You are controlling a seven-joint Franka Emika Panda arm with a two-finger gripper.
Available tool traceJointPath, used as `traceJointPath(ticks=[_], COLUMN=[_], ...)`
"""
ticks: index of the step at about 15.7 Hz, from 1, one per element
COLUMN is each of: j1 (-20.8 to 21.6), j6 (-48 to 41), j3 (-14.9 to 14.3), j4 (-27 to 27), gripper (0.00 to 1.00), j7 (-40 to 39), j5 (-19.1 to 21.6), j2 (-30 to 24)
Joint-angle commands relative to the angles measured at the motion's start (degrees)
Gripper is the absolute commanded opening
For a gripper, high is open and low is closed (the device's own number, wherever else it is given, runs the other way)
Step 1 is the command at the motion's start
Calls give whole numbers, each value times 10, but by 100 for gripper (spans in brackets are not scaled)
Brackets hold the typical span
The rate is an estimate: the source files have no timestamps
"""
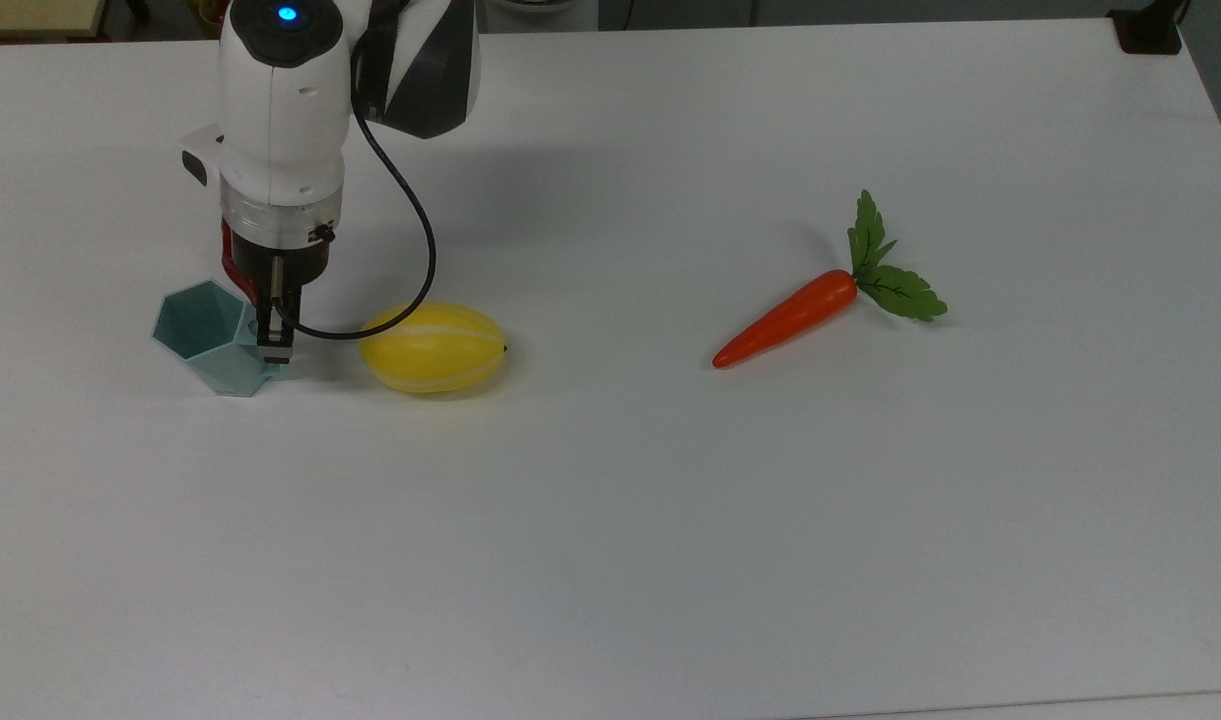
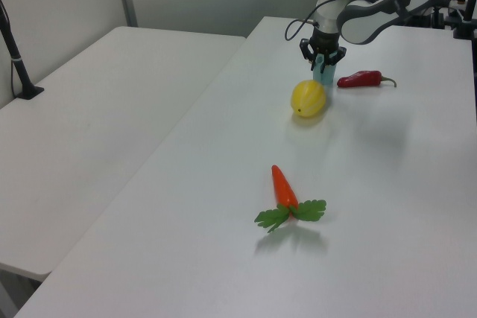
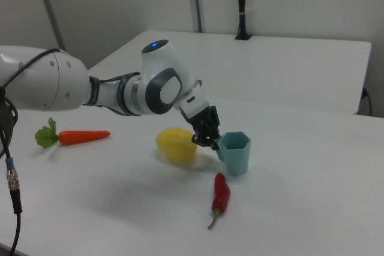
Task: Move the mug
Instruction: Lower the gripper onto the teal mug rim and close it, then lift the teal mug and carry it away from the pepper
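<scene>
Mug (image 1: 210,335) first, upright near the bench's (image 1: 670,520) left edge in the top view, mouth up, a light, stiff plastic thing by the look, with slick faceted sides. Gripper (image 1: 274,345) is down at its handle side, low by the wall; whether the fingers are spread or pinching, I cannot tell. The handle or the rim wall looks the best hold. Next along, a yellow melon (image 1: 432,347) just beside it, then a carrot (image 1: 785,319) well apart toward the right edge.
</scene>
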Motion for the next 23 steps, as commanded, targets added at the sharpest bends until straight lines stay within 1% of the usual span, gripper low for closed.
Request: traceJointPath(ticks=[1,4,9,10,16,18,21,23], j1=[-4,-4,-4,-5,-4,-5,-5,-6], j6=[9,9,7,4,-11,-29,-83,-117], j3=[-2,-2,2,3,11,29,57,87], j4=[1,0,-1,-1,-4,-8,-23,-39], gripper=[12,6,4,4,2,2,2,2], j7=[8,8,4,4,-12,-38,-76,-121], j5=[-19,-28,-40,-45,-46,-45,-43,-35], j2=[1,1,-3,-8,-47,-67,-110,-142])
